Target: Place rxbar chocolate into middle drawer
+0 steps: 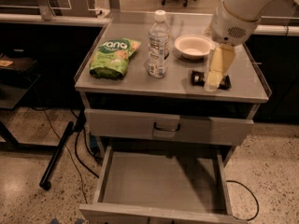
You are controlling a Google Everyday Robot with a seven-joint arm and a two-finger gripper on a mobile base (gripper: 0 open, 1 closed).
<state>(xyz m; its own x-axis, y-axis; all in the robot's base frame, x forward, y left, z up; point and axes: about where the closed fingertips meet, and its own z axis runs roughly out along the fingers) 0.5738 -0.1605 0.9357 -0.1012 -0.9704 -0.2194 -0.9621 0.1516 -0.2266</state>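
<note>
Grey drawer [159, 183] (open), end effector [212, 82] over rxbar [196, 78]

A white bowl [193, 46] sits just beyond the gripper [211, 82] hovering over the tabletop [135, 80]. Leftward stand a clear bottle [159, 45], then a green bag [113, 57], perhaps chips.

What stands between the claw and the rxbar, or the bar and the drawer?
Nothing visible. The claw hangs right over the rxbar; the bottle and bowl sit farther back, clear. The drawer below is open.
</note>
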